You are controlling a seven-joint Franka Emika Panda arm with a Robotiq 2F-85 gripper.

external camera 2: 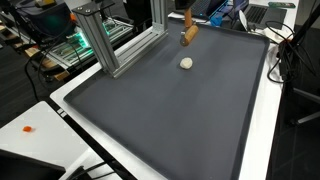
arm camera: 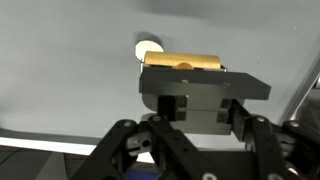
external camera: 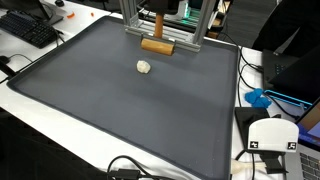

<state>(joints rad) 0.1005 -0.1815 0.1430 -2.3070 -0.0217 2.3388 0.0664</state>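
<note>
A light wooden roller (external camera: 157, 45) is at the far end of the dark grey mat (external camera: 120, 110), just in front of an aluminium frame (external camera: 160, 12). My gripper (external camera: 158, 33) comes down from above and is shut on the roller. In the wrist view the jaws (arm camera: 200, 100) grip the roller (arm camera: 185, 62) from both sides. A small cream ball (external camera: 144, 67) lies on the mat a short way in front of the roller; it also shows in the wrist view (arm camera: 150, 46). Another exterior view shows the roller (external camera 2: 189, 33), my gripper (external camera 2: 188, 20) and the ball (external camera 2: 186, 62).
The mat (external camera 2: 170, 120) has a raised rim and covers most of the white table. An aluminium frame post (external camera 2: 100, 40) stands at its edge. A keyboard (external camera: 28, 28), cables and a white device (external camera: 270, 135) lie around the mat.
</note>
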